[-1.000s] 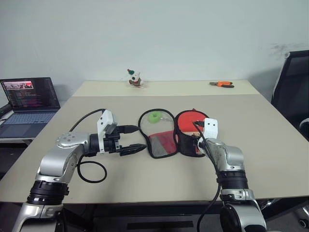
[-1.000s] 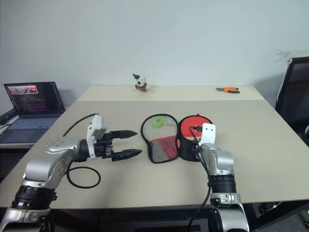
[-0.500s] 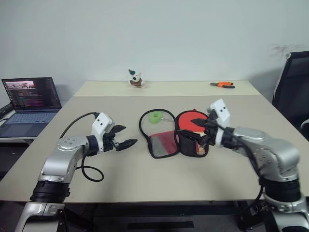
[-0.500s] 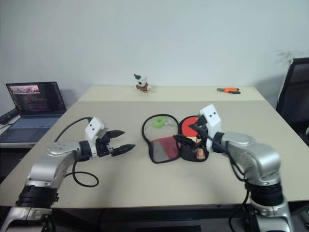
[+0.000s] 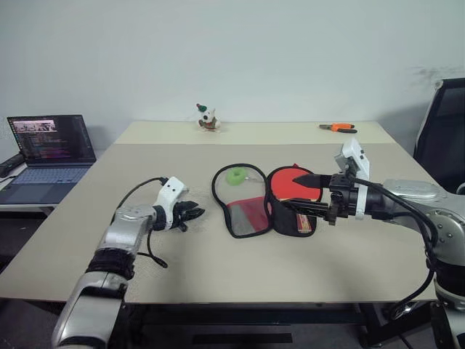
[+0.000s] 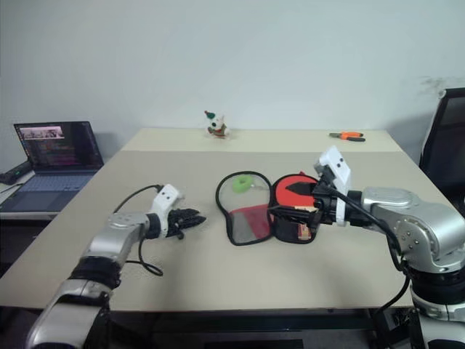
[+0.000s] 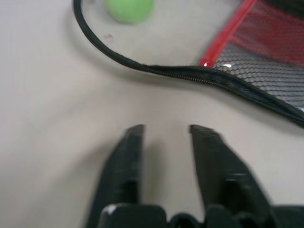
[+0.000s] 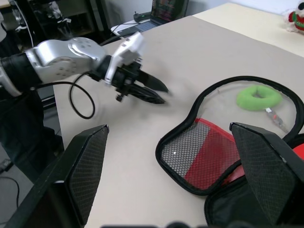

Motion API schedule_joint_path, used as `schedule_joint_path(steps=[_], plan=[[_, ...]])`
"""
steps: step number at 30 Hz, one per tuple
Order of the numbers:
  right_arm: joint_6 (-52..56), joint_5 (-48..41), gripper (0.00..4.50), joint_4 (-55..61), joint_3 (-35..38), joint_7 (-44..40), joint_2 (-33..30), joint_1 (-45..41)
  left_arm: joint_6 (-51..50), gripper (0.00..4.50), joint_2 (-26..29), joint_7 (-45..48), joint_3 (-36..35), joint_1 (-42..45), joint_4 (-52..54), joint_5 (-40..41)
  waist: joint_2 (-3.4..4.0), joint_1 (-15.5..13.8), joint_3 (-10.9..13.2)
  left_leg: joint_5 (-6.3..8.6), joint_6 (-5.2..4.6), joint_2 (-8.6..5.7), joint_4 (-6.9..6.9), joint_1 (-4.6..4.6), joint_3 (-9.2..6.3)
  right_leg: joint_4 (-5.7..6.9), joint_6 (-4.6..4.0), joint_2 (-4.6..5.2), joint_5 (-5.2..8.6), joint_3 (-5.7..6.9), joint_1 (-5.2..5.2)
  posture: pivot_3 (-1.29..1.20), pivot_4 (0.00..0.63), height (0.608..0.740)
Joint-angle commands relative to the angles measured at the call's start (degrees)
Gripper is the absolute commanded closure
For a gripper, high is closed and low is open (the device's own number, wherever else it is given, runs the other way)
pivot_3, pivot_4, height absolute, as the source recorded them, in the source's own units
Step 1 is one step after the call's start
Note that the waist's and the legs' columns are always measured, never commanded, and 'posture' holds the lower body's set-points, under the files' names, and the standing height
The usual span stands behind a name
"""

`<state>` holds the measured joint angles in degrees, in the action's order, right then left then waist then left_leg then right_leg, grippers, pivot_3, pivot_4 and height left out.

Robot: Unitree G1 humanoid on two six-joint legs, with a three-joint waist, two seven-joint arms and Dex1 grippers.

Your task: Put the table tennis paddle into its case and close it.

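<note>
case: lies unzipped and folded open flat on the counter, mesh flap toward the left arm, green ring tag on the bare counter inside the flap's loop
paddle: red face rests in the right half of the case, handle toward the near edge; looks seated, flap not yet folded over
left claw: low over the counter just beside the flap's zip edge, fingers narrow, empty; likely lining up to grab the flap
right claw: hangs above the paddle, fingers wide, holds nothing
next: fold flap over, zip
</note>
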<state>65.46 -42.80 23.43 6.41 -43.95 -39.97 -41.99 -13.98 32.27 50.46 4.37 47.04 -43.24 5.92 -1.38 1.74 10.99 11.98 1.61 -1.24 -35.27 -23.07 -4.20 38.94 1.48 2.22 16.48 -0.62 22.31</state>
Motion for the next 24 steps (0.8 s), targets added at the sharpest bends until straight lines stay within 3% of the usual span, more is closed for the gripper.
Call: schedule_joint_path(steps=[1,2,15,24], plan=[[-2.2,-0.6,0.0,1.4,0.6,-1.8,-2.6,0.4,4.4,4.19,-1.9,-0.3,0.4,4.7,-6.9,-2.2,-0.05,0.0,0.0,0.0,0.0,-0.01,0.0,-0.02,0.0,-0.01,0.0,0.0,0.0,0.02,0.0,0.0,0.15,0.74],[-2.5,-0.5,0.0,1.6,0.5,-2.1,-3.3,0.8,5.4,4.47,-2.6,-0.8,0.5,5.8,-9.0,-2.8,-0.06,0.0,0.0,0.0,0.0,0.0,0.0,-0.02,-0.01,-0.01,0.0,0.0,0.0,0.02,0.01,0.0,0.15,0.74],[-3.9,0.0,0.0,2.8,2.4,-1.0,-8.3,6.8,13.2,4.47,-12.8,-2.5,0.4,17.7,-24.0,-6.4,-0.15,0.0,0.1,0.02,-0.03,-0.03,-0.67,-0.55,-0.23,0.04,0.04,-0.01,-0.01,0.45,0.07,0.0,0.15,0.74],[-2.6,0.4,0.0,2.4,6.9,1.0,-12.9,13.3,17.1,4.47,-24.1,-2.0,-0.7,32.3,-28.4,-6.5,-0.32,-1.5,0.2,0.02,-0.03,-0.14,-0.84,-0.92,-0.49,-0.08,0.06,0.09,-0.02,0.99,0.08,0.0,0.15,0.74]])
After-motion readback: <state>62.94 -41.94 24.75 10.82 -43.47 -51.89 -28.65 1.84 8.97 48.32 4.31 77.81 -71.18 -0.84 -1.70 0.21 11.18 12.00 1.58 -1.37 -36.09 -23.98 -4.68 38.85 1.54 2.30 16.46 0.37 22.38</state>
